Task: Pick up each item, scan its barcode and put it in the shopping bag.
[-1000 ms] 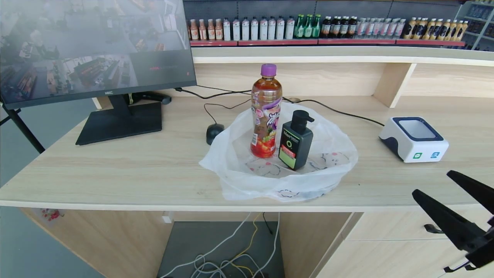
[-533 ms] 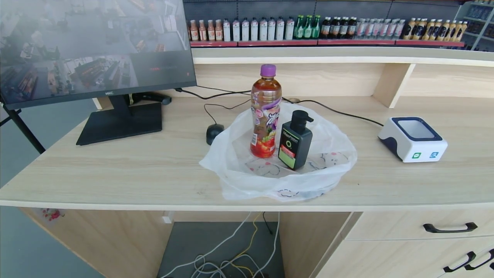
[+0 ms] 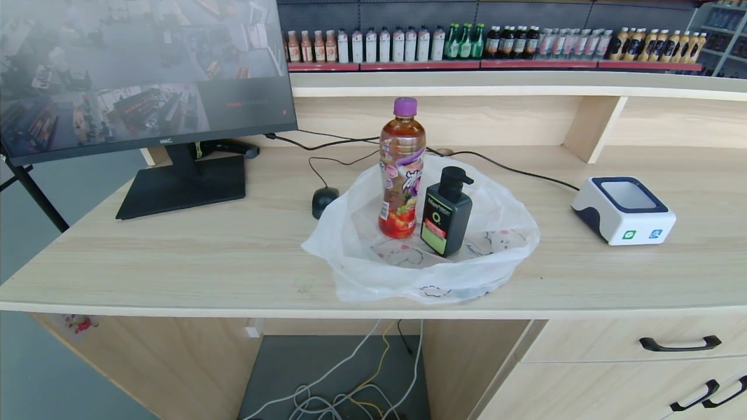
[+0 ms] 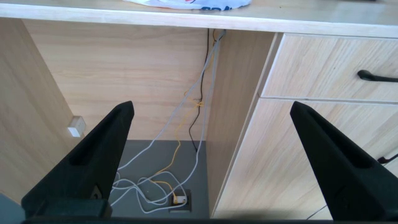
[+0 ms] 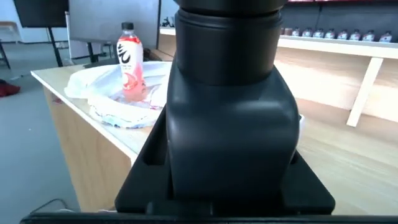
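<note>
The drink bottle and the dark pump bottle stand upright, just beside each other, inside the open shopping bag in the middle of the tabletop. The scanner sits to their right. The left gripper is held in front of the desk, higher than the tabletop, spread wide and holding nothing; the right gripper's state I cannot tell. The drink bottle looks heavy and slick (take its waist). The pump bottle is stiff, best held across its body, and the bag is flimsy film.

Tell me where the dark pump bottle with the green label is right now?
In the head view, the dark pump bottle stands upright in the white plastic shopping bag, just right of the purple-capped drink bottle.
</note>
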